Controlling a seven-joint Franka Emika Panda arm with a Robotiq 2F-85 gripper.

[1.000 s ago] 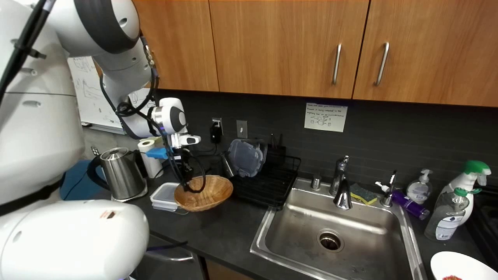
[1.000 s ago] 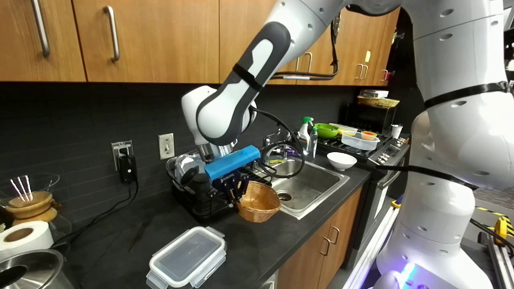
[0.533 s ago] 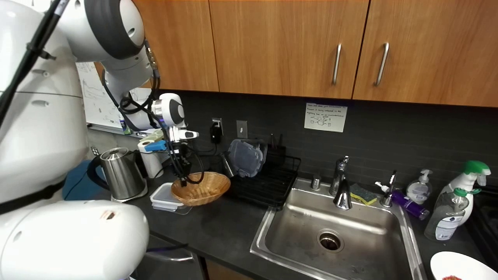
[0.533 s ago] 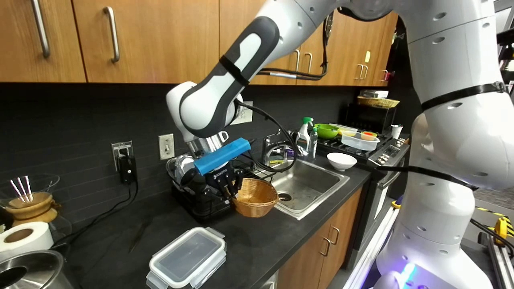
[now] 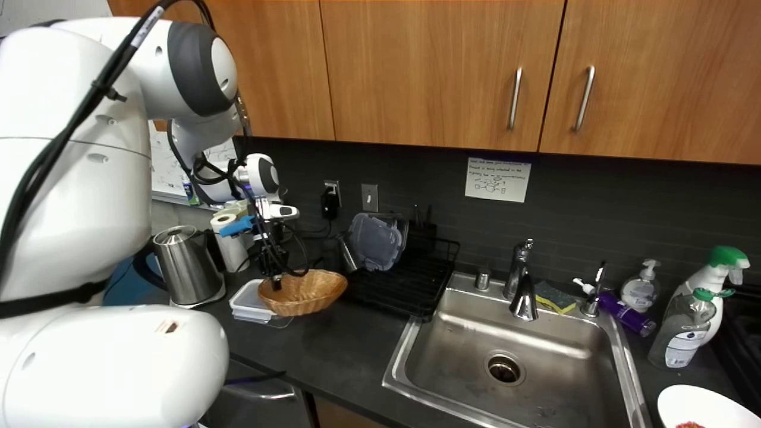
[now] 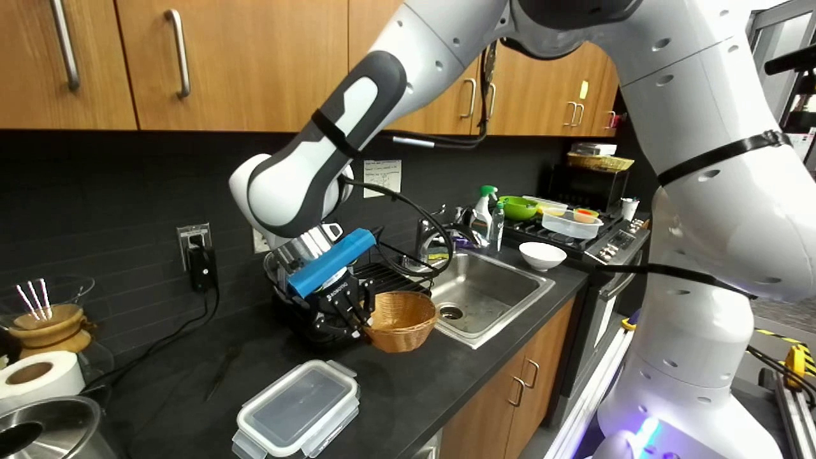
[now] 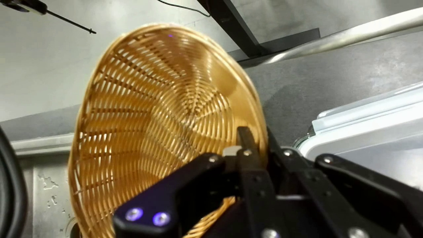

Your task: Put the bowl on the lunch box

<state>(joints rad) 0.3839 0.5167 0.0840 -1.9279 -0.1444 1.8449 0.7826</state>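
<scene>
You have, in an exterior view, one dark countertop [image 5: 333,351] bearing: lunch box [image 5: 250,297], lid up, left of centre; black dish rack [image 5: 407,284], centre; green-capped clear bottle [image 5: 684,333], far right; white dish [image 5: 692,397], lower right corner.

Facing me, wood-grained cupboards [image 5: 434,71] hang above a dark tiled wall [image 5: 600,208]; a steel sink [image 5: 446,362] sits in the dark surface [image 5: 339,356] below.

Around the sink [image 5: 455,374] in an exterior view I see the faucet [image 5: 521,274] at twelve o'clock, a sponge [image 5: 554,299] at one, a green-headed spray bottle [image 5: 704,274] at two, the dish rack [image 5: 395,291] at ten, and the kettle [image 5: 187,267], well apart, between nine and ten.
</scene>
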